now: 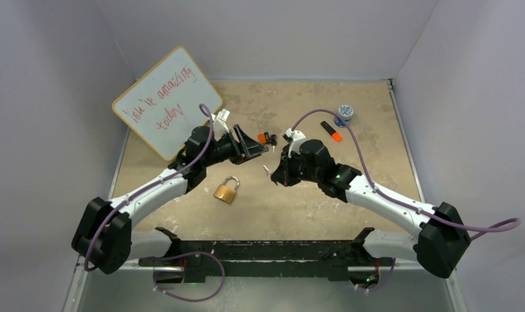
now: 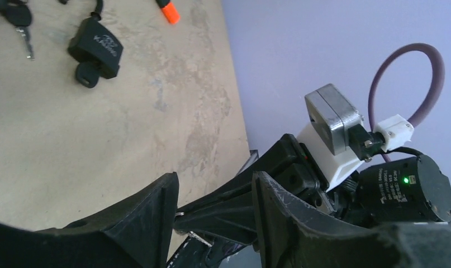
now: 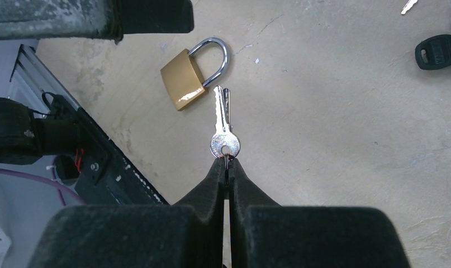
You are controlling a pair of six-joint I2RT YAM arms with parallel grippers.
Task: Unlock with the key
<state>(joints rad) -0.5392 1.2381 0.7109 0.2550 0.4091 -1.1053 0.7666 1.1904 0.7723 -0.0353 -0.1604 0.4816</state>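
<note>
My right gripper (image 3: 227, 164) pinches the thin keys (image 3: 223, 120) by their heads, left gripper (image 2: 214, 178) apart; grab the keys with it

Well right of the padlock (image 3: 189, 75), a black key (image 3: 435, 51) was cut off by the right edge and a silver tip (image 3: 408, 5) by the top edge. The padlock's keyhole was out of sight. From above, the keys (image 1: 267, 170) near it were too small to tell apart.

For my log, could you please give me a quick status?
Right gripper shut on keys. Left gripper open, empty. Padlock flat on table, untouched. Nothing blocking.
</note>
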